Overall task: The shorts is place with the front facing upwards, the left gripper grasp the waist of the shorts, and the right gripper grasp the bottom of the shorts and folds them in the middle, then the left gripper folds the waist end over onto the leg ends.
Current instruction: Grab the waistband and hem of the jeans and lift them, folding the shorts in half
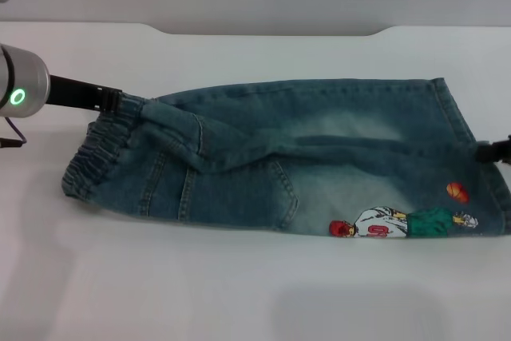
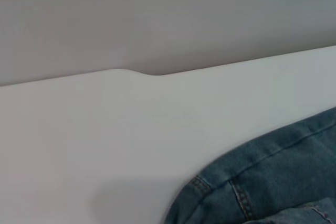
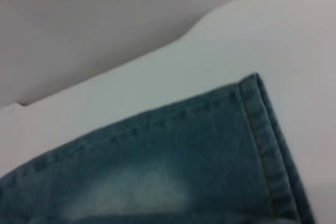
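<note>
Denim shorts (image 1: pixel 303 157) folded lengthwise on the white bench (image 1: pixel 239 293), waist (image 1: pixel 92 161) toward the robot's left, leg ends (image 1: pixel 471 157) toward its right. Left pincer (image 1: pixel 112 100) touches the waist, right pincer (image 1: pixel 491 151) the hem; both pincers are all but shut

Lighting is bright, even and diffuse from overhead. The white surface (image 1: pixel 239 293) shows no glare, only faint soft shadows along the near edge of the shorts (image 1: pixel 319 165). The head view is reasonably sharp. Both wrist views are soft; the right wrist view is noticeably blurred throughout.
</note>
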Tool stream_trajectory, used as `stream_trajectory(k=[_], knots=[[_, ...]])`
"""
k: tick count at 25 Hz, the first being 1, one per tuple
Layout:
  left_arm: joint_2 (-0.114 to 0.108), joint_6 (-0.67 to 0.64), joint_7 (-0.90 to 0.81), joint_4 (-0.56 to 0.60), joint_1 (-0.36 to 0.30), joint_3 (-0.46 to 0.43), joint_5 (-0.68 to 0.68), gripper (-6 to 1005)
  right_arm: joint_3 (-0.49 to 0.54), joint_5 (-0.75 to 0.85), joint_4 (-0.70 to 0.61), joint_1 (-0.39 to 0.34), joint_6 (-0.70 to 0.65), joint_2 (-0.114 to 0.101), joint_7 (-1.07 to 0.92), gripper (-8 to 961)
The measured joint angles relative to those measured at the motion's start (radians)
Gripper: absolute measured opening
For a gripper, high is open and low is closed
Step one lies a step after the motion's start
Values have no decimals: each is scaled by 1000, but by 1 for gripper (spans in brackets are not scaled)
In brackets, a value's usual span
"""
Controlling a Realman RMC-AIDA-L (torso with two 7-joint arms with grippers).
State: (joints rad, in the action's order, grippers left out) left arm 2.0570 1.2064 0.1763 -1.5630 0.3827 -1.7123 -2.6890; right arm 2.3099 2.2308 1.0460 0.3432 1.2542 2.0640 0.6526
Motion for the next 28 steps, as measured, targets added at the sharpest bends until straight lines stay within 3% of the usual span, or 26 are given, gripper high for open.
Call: stream_trajectory(k=[16,28], knots=[[2,-30,0,1,-8,-6,2,41,21,-8,234,-16,44,-1,-44,3],[0,-65,0,2,-9,-9,12,41,65,-8,277,1,40,-12,-45,2]])
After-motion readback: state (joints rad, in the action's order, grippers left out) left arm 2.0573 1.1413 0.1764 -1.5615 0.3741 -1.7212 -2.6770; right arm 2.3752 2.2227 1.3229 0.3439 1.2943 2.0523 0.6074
